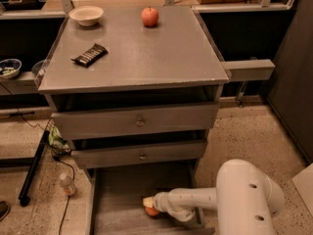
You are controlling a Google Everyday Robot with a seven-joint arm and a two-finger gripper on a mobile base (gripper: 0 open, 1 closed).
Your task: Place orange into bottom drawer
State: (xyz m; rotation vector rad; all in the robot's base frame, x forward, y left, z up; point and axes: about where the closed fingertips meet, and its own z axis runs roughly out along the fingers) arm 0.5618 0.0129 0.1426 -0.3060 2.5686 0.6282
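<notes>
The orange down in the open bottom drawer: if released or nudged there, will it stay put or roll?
Probably apt to roll: the orange looks round and smooth, and the bottom drawer has a flat floor. The drawer's low sides would likely stop it. It looks firm, so the gripper, right at it, should not deform it.

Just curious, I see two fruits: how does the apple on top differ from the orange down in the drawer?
The apple is red and sits untouched on the cabinet top; the orange is orange-coloured and lies in the open bottom drawer. The apple shows fully, while the orange is partly covered by the gripper releasing it. Both are round fruits.
</notes>
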